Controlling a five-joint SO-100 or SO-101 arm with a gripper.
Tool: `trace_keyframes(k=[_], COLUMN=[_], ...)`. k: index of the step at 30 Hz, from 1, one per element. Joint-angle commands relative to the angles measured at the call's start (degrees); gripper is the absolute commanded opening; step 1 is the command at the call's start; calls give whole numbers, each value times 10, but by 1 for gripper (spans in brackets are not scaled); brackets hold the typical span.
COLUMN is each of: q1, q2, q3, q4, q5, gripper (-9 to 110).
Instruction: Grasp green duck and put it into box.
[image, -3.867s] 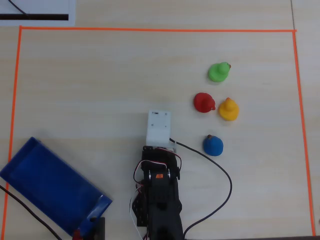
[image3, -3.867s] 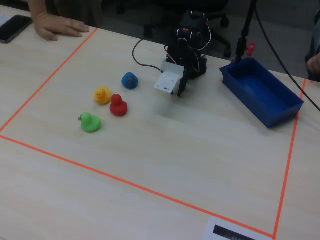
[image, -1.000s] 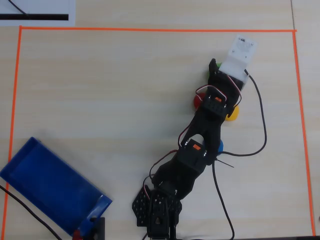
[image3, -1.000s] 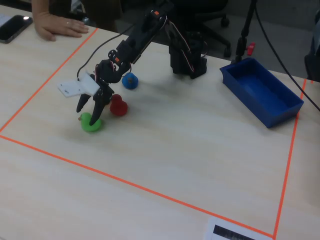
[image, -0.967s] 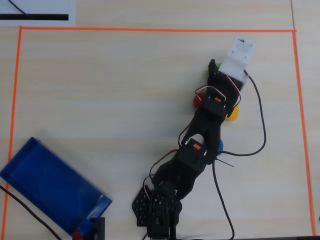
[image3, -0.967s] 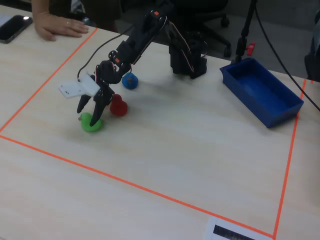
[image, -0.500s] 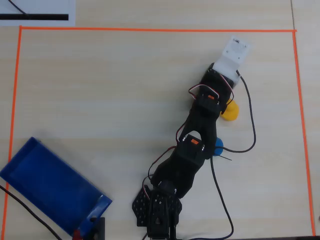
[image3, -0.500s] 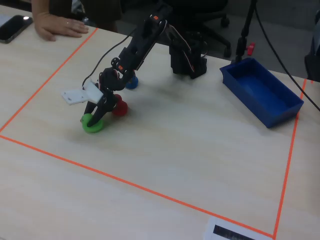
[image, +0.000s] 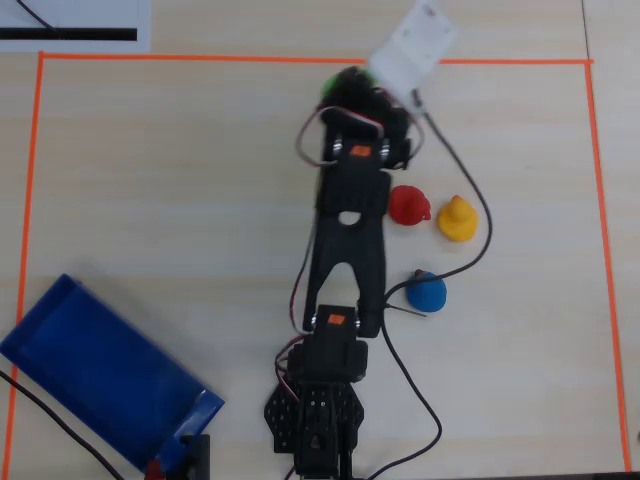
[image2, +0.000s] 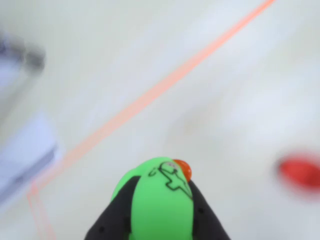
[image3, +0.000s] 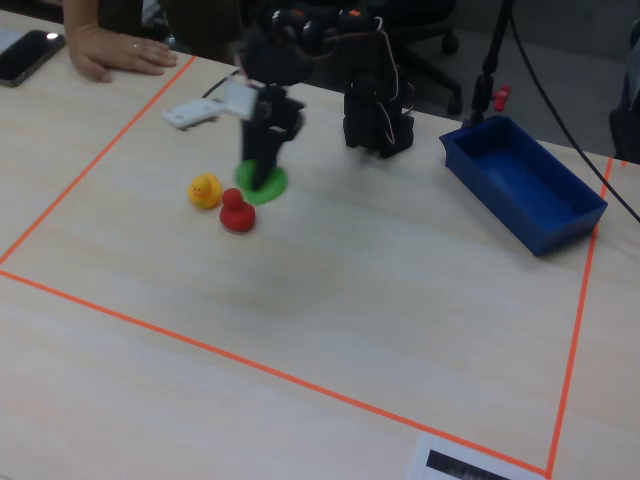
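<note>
**Green duck held in claw, far across counter from box**

Item: green duck (image2: 161, 200). Clamped between the two dark fingers (image2: 116, 216) of the claw (image2: 160, 220), one on each flank, orange beak pointing up and to the right in the wrist view. Apparently lifted clear of the counter (image: 180, 200), judging from the fixed view, though blurred there.

Item: box (image: 95, 375). Blue, shallow, empty as far as visible. In the overhead view, at the lower left corner of the taped area; duck (image: 335, 82) at the top centre, near the orange tape line (image: 200, 58). Well apart. Route to box from claw: down and leftward in that view, back past the arm's base; long axis of box slanted from upper left to lower right.

Bystanders: red duck (image: 409, 205), yellow duck (image: 457, 219), blue duck (image: 427, 292), all right of the arm, off the likely route.

View notes: wrist view alone shows the grip, but no box. Overhead view hides most of the duck under the arm. Fixed view (image3: 263, 182) suggests height; box (image3: 525, 195) far right there.
</note>
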Motion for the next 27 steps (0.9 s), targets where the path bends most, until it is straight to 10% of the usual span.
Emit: trace_keyframes(k=[1, 16, 27], q1=[-223, -771, -831], q2=[134, 137, 89], q3=[62, 287, 284], q4=[183, 149, 106], q5=[76, 272, 324], gripper=[0, 0, 8])
